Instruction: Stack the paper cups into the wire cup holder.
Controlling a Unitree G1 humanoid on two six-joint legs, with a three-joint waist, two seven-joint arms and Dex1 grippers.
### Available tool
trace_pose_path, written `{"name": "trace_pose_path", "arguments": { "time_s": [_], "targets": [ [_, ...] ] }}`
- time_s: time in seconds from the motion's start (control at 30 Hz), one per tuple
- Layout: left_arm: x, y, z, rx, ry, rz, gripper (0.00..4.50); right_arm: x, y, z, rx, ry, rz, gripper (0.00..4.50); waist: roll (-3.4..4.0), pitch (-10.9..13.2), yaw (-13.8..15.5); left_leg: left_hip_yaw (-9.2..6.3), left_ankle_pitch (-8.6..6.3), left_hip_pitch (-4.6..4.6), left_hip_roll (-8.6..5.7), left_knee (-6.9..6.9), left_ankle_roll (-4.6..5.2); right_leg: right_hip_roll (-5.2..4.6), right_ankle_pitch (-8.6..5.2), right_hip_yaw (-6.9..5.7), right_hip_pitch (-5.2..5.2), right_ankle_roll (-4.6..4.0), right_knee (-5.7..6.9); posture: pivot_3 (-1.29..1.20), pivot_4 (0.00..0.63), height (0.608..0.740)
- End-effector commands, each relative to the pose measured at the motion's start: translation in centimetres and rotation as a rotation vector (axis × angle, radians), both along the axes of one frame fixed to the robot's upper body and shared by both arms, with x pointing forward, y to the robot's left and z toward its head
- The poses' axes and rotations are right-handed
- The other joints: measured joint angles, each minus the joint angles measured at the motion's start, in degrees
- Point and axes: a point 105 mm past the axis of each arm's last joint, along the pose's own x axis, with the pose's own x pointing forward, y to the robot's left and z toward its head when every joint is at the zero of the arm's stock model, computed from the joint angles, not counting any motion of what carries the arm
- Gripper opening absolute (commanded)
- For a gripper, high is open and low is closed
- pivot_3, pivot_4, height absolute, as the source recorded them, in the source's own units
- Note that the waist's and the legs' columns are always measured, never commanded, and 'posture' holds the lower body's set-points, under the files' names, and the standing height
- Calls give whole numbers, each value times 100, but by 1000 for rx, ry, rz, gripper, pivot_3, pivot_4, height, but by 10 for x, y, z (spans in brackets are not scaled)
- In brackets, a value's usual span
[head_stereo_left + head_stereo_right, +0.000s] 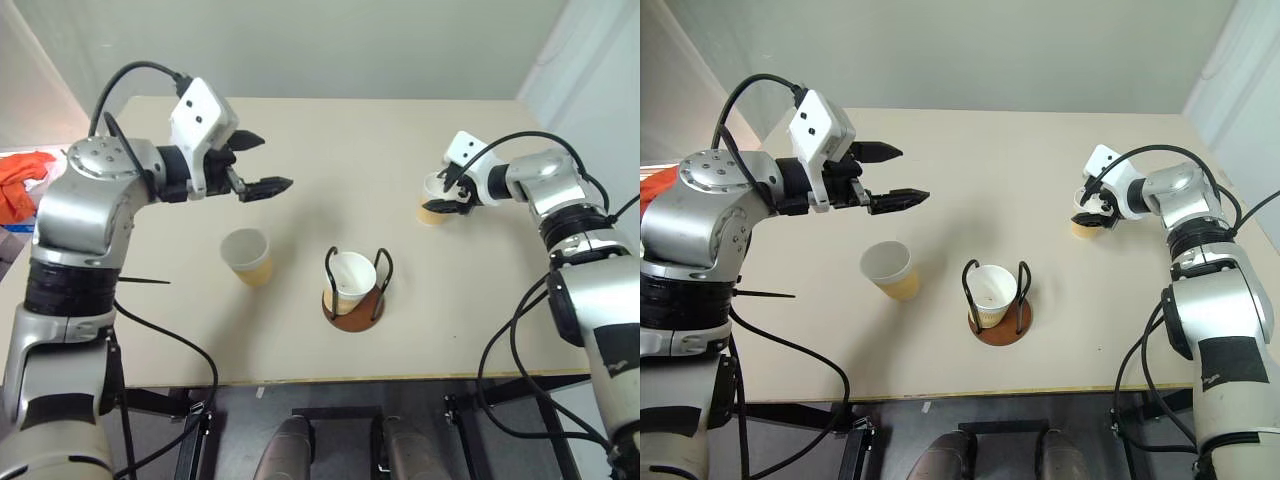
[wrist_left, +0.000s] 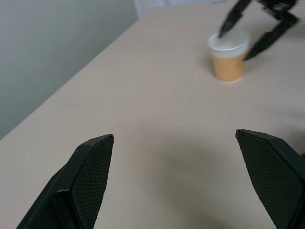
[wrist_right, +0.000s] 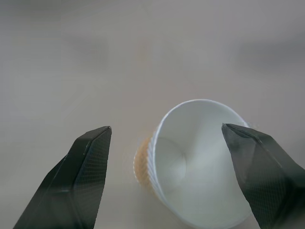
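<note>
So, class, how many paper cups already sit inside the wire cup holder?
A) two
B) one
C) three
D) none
B: one paper cup stands between the loops of the wire cup holder, while the other two cups stand apart on the table.

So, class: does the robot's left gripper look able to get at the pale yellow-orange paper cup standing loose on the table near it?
Probably yes. The left gripper is open above the beige table, and nothing lies between it and that paper cup.
</note>
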Motion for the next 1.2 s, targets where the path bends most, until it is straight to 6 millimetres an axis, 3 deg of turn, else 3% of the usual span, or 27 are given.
{"name": "trace_pose_path", "arguments": {
  "time_s": [0.03, 0.1, 0.4, 0.47, 0.67, 0.83, 0.97, 1.2],
  "targets": [
    [-12, -3, 10, 13, -37, -58, 4500, 3, 1, 9, 15, -28, -20, 3756, 0, 0, 3, 0, 0, -1, 2, 1, 0, 1, 0, -1, 0, 0, 1, 0, 150, 740],
    [-17, -4, 10, 23, -36, -76, 4500, 3, 2, 3, 20, -17, -26, 3377, 0, 0, 3, 0, 0, -1, 3, 3, 1, 2, 0, -3, 0, 0, 2, 0, 150, 740],
    [-25, -5, 7, 54, -40, -119, 4500, 2, 7, 5, 78, -4, -1, 96, 0, 0, 8, 0, 7, 0, 3, 12, 6, 0, 0, -3, 3, -2, 15, 0, 150, 740],
    [-30, -5, 5, 54, -38, -154, 4500, -2, 10, 16, 101, -7, 52, 40, 0, 0, 6, 0, 7, 0, 3, 13, 6, 1, 0, -3, 3, -2, 16, 0, 150, 740],
    [-37, 9, 13, 48, -44, -164, 4500, -35, 34, 82, 250, -52, 375, 40, 1, 1, -1, 0, 7, -5, 4, 8, 4, 4, -1, -5, -2, -4, 14, 0, 150, 740],
    [-63, 20, 16, 60, -9, -253, 4500, -102, 63, 124, 326, -20, 708, 40, 0, 0, -42, 0, 11, -3, 8, -5, -7, 16, -14, -7, -3, -24, 7, 0, 150, 740],
    [-76, 27, 8, 67, 46, -305, 4500, -141, 78, 122, 340, 10, 803, 40, -2, -1, -43, -3, 43, -2, 15, -1, -65, 22, -49, -10, 5, -63, 13, 0, 150, 740],
    [-86, 31, 0, 77, 95, -323, 4500, -154, 91, 105, 412, 20, 759, 40, -2, -1, -54, -3, 35, 5, 14, 22, 5, 20, -40, -7, 12, -79, 23, 0, 150, 740]
  ]
}}
